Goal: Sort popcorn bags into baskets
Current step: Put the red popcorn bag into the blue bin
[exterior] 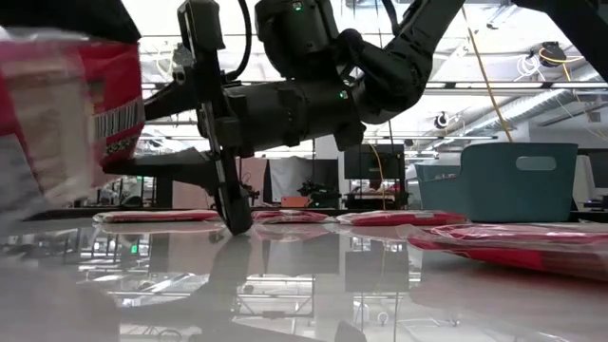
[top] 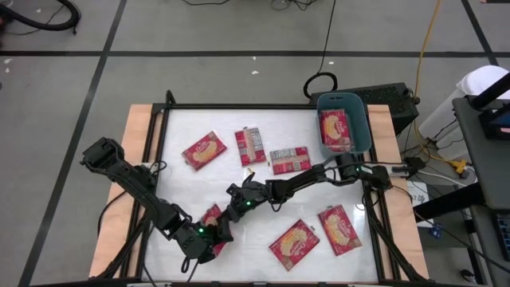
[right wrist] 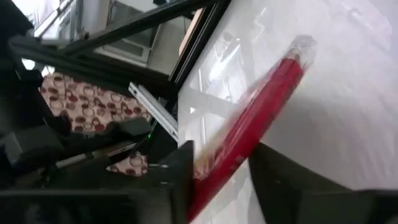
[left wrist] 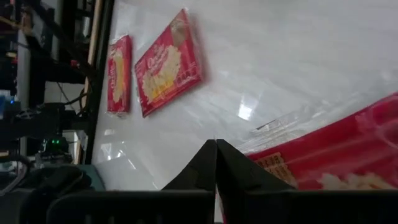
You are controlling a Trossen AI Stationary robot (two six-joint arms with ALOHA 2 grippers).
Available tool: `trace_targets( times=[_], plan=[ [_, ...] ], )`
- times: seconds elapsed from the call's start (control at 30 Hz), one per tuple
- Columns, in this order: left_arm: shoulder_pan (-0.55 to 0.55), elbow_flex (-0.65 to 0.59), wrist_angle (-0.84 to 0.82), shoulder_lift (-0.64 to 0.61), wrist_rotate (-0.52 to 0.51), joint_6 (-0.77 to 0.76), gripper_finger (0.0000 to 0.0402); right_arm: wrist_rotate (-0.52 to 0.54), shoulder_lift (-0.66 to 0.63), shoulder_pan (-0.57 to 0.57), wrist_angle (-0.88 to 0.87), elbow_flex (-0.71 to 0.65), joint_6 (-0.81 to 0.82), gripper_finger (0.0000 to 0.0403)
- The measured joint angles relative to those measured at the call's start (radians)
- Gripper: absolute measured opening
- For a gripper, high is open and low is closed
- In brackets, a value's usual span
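Observation:
A red popcorn bag (top: 212, 218) is raised off the white table near the front, between my two grippers. My left gripper (top: 209, 241) is shut at its near end; the bag shows beside the shut fingers (left wrist: 336, 155). My right gripper (top: 237, 201) reaches in from the right, and the bag (right wrist: 261, 106) runs edge-on between its fingers. In the low view the bag (exterior: 66, 104) hangs clear of the table. The teal basket (top: 362, 119) stands at the far right corner with one bag (top: 335, 129) inside. Several other bags lie flat on the table. My left gripper pinches the bag at its edge (left wrist: 252, 165) between its shut fingers, slanting down from the table's near left. The fingers themselves hide the exact spot. The bag is lifted clear of the table. My right gripper has the bag between its two fingers, one on each flat face (right wrist: 208, 168), coming nearly level from the table's right. The bag stands on edge in the hold, and its clear sealed end (right wrist: 305, 46) sticks out past the fingers. One finger (exterior: 223, 161) points down to the table.
Flat on the table lie bags at the far left (top: 204, 150), far middle (top: 253, 145), middle (top: 289, 160) and near right (top: 294, 243), (top: 339, 229). A black frame (top: 239, 106) rims the table. Both arms cross the front middle.

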Motion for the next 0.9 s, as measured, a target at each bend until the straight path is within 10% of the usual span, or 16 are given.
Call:
trace_targets(
  times=[0.23,0.5,0.9],
  plan=[
    [-0.003,0.0,0.036,0.0,-0.056,-0.152,0.0042,-0.028,0.002,-0.028,0.01,-0.002,-0.09,0.0016],
    [-0.072,0.0,0.07,-0.025,-0.463,-0.397,0.015,-0.068,-0.044,-0.065,-0.052,-0.005,-0.214,0.0012],
    [-0.104,0.0,-0.06,-0.184,-0.69,-0.968,0.0168,0.423,-0.396,-0.014,-0.728,-0.004,-0.625,0.0008]
  ],
)
